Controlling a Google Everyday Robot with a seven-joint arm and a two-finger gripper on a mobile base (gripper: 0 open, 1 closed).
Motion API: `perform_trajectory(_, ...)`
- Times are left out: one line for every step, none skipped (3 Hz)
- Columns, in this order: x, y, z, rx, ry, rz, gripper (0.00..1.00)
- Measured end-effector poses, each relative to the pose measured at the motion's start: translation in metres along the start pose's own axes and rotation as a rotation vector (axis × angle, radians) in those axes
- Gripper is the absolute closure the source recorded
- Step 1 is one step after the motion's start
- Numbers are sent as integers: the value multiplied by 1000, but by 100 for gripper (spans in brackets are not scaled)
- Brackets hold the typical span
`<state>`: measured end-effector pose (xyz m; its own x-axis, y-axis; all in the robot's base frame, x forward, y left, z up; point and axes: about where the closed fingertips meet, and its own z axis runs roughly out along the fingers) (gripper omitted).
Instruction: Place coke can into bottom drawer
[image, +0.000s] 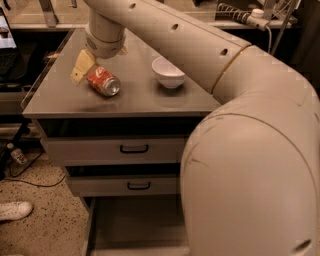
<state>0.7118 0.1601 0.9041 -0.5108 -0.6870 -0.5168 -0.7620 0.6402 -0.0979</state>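
The gripper (84, 66) is held low just beside the coke can (103, 81), lying sideways on the desk (150, 102), seemingly for a grasp; the jaws are open; the bottom drawer (135, 220) stands open below, ready for 1 can.

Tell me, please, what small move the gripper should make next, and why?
Probably lower the gripper a little onto the coke can to grasp it: the can lies on its side on the cabinet top, just beside the gripper, and the bottom drawer already stands open.
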Motion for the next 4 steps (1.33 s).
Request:
perform_trajectory(13, -13, 17, 12, 34, 30, 0)
perform_trajectory(20, -19, 32, 11, 61, 46, 0)
perform_trajectory(15, -17, 53, -3, 91, 40, 0)
perform_trajectory(15, -17, 53, -3, 91, 40, 0)
